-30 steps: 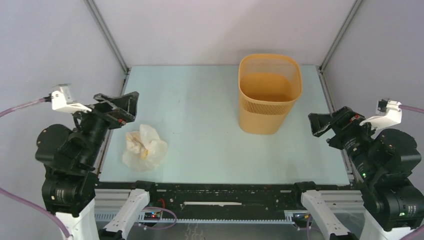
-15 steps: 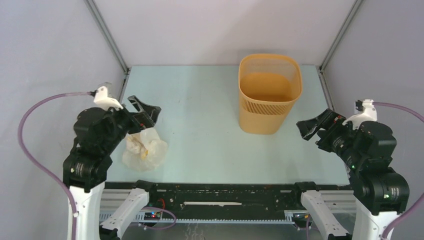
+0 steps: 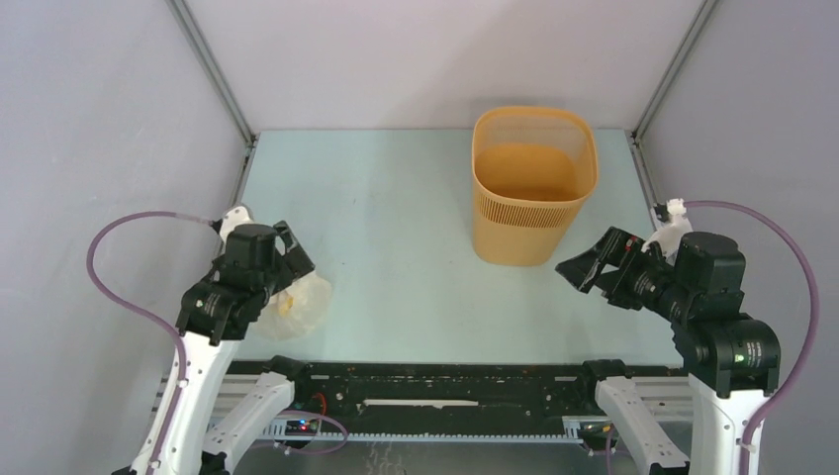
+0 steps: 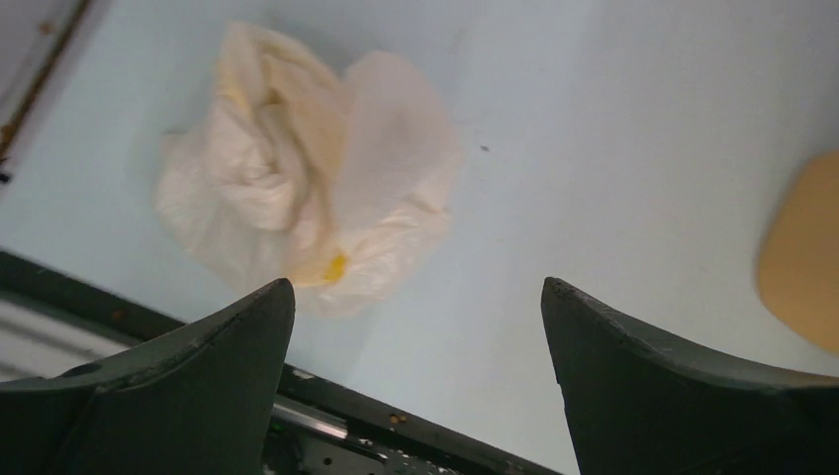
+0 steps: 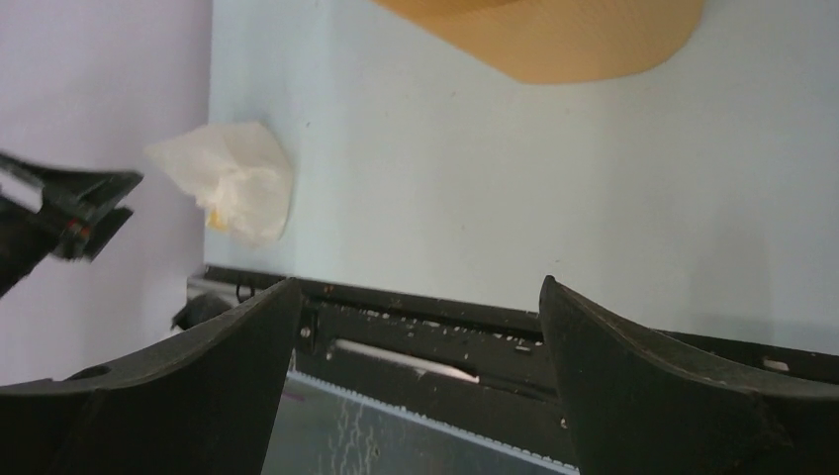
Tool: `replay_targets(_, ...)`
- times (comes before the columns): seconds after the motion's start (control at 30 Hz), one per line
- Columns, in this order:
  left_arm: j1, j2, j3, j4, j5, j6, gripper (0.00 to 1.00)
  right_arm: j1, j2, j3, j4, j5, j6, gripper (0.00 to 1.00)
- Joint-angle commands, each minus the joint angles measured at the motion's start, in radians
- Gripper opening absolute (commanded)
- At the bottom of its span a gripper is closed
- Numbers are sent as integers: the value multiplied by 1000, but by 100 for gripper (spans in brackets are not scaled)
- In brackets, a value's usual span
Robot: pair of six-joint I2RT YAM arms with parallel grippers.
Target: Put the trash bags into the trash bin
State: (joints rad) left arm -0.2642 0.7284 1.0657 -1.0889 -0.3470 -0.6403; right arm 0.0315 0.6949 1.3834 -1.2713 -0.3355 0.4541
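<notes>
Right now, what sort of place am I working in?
Probably a lab test cell, not a home: a pale tabletop walled by plain grey panels on metal posts, holding an orange mesh trash bin and one crumpled white trash bag.

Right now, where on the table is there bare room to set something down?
The widest bare stretch of table lies between the bag and the bin, from far edge to near edge. Crowded: the near-left corner, where the left end effector hangs over the bag, and beside the bin, where the right end effector hovers.
</notes>
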Motion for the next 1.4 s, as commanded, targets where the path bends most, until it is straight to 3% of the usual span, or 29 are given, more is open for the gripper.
replay_targets(0.0, -4, 36, -21, -58, -266, -79, 100, 46, 20, -33, 12, -177, -76, 100)
replay_targets(0.13, 22, 69, -62, 8, -274, -78, 100, 99, 66, -64, -22, -231, -101, 100)
replay_targets(0.3, 140, 164, -98, 184, 62, 78, 100, 193, 80, -78, -14, -199, -84, 100)
replay_targets(0.43, 149, 220, -110, 251, 173, 135, 98, 258, 76, -86, 7, -187, -57, 100)
replay_targets(0.57, 147, 257, -150, 291, 277, 184, 70, 330, 66, -120, 64, -185, 12, 100)
replay_targets(0.73, 133, 274, -208, 319, 383, 175, 23, 532, 88, -172, 166, -122, 147, 100)
replay_targets(0.9, -48, 284, -217, 389, 388, 85, 2, 777, 157, -178, 209, 67, 223, 100)
replay_targets(1.03, -236, 355, -196, 453, 368, -12, 0, 877, 216, -178, 223, 182, 300, 100)
replay_targets(1.23, -559, 547, -92, 546, 316, -133, 0, 888, 199, -233, 243, 252, 396, 100)
replay_targets(1.37, -693, 702, 43, 563, 338, -152, 3, 834, 140, -293, 239, 230, 416, 100)
